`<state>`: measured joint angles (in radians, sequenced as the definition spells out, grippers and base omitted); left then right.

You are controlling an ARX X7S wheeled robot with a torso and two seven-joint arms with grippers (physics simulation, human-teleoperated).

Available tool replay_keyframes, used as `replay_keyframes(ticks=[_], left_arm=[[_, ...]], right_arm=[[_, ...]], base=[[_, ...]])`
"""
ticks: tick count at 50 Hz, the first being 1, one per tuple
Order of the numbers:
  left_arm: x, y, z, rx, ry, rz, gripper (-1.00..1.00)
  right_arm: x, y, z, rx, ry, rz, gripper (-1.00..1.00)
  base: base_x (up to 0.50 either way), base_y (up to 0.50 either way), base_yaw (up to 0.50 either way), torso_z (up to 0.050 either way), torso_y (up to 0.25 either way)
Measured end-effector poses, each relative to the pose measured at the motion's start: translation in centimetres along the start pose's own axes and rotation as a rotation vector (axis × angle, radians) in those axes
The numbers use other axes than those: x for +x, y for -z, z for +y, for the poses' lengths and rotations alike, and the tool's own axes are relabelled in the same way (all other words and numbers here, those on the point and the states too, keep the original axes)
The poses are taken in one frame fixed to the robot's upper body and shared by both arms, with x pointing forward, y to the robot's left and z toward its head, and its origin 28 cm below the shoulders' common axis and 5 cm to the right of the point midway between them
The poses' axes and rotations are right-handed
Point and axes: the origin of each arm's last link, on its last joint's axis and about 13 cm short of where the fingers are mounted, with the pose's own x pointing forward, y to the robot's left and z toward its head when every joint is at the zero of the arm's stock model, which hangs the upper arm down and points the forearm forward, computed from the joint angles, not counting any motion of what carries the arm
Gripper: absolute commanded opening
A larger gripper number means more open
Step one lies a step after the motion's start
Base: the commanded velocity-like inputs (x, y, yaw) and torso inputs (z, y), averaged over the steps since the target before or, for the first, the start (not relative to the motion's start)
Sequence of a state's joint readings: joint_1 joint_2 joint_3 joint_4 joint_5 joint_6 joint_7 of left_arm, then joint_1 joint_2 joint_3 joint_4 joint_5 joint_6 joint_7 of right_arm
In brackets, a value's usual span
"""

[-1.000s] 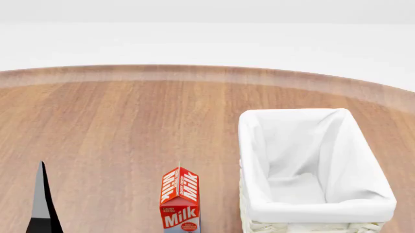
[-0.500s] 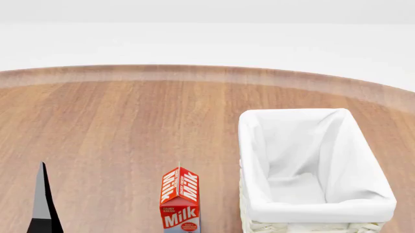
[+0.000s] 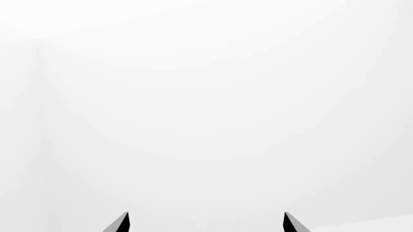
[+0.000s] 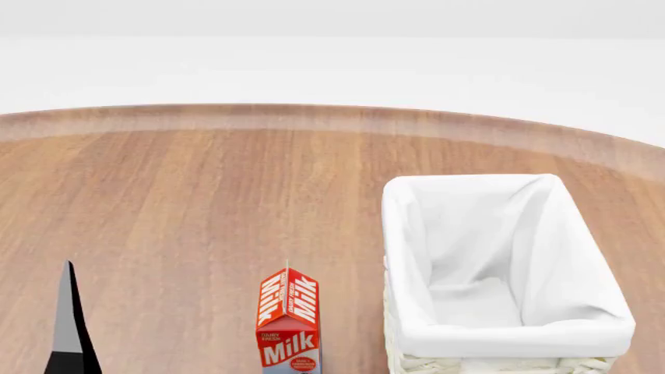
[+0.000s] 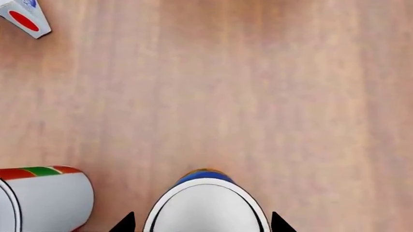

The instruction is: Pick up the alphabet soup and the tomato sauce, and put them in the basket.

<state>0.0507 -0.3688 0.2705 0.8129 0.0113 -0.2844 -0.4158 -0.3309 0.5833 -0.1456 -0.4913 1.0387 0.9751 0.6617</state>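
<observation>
Right gripper (image 5: 201, 223) is straddling the soup (image 5: 205, 205), fingers spread, nothing gripped; closing off-centre risks knocking the sauce (image 5: 42, 198) at nine o'clock.

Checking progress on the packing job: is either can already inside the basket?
No. In the head view the basket shows only bare white lining, while the right wrist view shows the blue soup can and the red-and-green sauce can on the table.

Left gripper (image 3: 205, 223) and right gripper (image 5: 202, 223), fingers spread apart.
</observation>
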Motion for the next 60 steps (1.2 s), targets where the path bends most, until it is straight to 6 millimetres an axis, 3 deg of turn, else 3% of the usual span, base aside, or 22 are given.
replay_keyframes(ticks=[3,4,27,60], left_arm=[[0.0,0.0,0.0,0.000,0.000,0.000,1.00],[0.0,0.0,0.0,0.000,0.000,0.000,1.00],[0.0,0.1,0.0,-0.001,-0.001,0.000,1.00],[0.0,0.1,0.1,-0.002,-0.004,-0.003,1.00]], right_arm=[[0.0,0.1,0.0,0.002,-0.001,0.000,1.00],[0.0,0.1,0.0,0.003,-0.001,0.000,-1.00],[-0.7,-0.6,0.2,0.016,-0.001,-0.037,-1.00],[-7.0,-7.5,0.5,-0.010,-0.031,-0.359,-1.00]], base=[[0.00,0.00,0.00,0.000,0.000],[0.00,0.00,0.00,0.000,0.000],[0.00,0.00,0.00,0.000,0.000],[0.00,0.00,0.00,0.000,0.000]])
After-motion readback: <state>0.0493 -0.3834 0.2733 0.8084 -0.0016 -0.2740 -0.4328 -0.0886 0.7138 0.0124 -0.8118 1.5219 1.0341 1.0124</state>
